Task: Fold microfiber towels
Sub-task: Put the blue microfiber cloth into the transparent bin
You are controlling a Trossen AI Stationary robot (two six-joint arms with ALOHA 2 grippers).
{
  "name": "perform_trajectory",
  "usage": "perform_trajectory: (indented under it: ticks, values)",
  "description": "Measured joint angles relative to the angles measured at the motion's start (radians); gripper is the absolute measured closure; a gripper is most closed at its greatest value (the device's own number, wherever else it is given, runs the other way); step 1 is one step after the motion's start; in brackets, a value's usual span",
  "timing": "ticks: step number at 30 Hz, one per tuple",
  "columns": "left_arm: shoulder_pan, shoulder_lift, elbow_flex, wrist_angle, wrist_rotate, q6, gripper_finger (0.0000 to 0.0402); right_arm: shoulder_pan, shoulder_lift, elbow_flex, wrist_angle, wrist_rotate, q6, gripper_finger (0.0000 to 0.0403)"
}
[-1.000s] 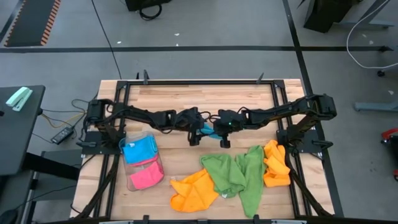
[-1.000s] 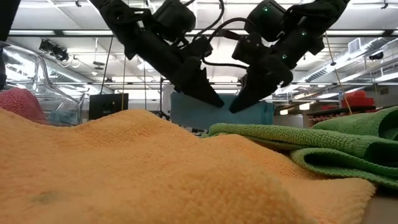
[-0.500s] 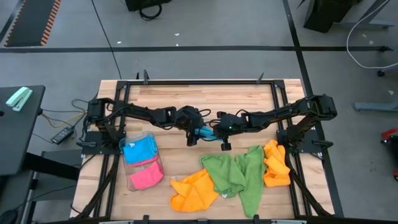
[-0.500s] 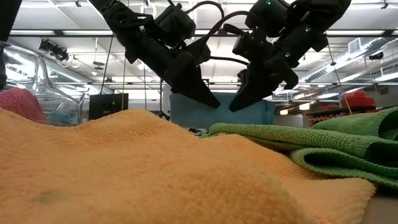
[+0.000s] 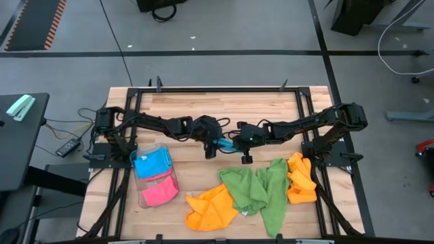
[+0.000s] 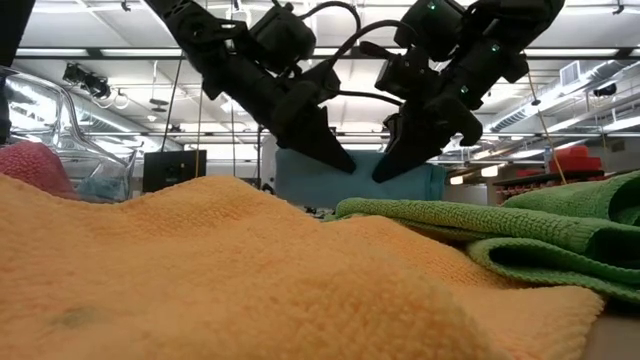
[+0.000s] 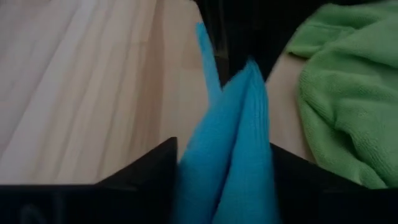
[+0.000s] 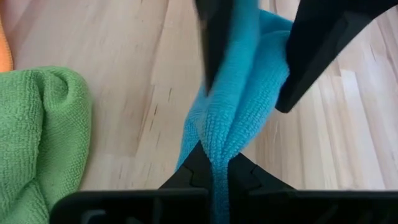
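Observation:
A sky blue towel hangs bunched between my two grippers above the middle of the table. My right gripper is shut on it. My left gripper comes from the left, its two fingers standing on either side of the same towel's top with a gap between them. In the low view the towel hangs behind an orange towel, which hides its lower end. A green towel and two orange towels lie crumpled near the front edge. My right gripper pinches a bunched fold of the blue towel between its two fingers, slanting down from the table's right. The cloth runs on past the fingertips in several layers and hangs below. My left gripper straddles the towel's upper part; whether its fingers touch the cloth I cannot tell.
A clear plastic tray at the front left holds a folded blue towel and a pink one. Bare wood shows behind the grippers. Black frame rails run along both sides of the table.
My left wrist has turned a little where it stands over the blue towel. The towel still hangs between them in the same place.

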Motion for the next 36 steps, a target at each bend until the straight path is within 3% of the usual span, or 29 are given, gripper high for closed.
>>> perform_trajectory:
  ticks: [11, 25, 31, 36]
  values:
    - [-0.004, 0.0, 0.05, -0.094, 0.001, 0.02, 0.0382, 0.0, 0.0, 0.002, -0.014, 0.004, 0.002, 0.0377]
    - [-0.026, -0.01, 0.051, -0.133, -0.003, -0.051, 0.0383, 0.0, 0.0, 0.002, -0.01, -0.016, 0.043, 0.0372]
    - [-0.06, -0.01, 0.051, -0.137, -0.08, -0.025, 0.0379, 0.0, 0.0, 0.002, -0.003, -0.052, 0.06, 0.0371]
    - [-0.083, -0.01, 0.051, -0.161, -0.085, -0.013, 0.0371, 0.001, 0.002, 0.002, -0.008, -0.052, 0.058, 0.0383]
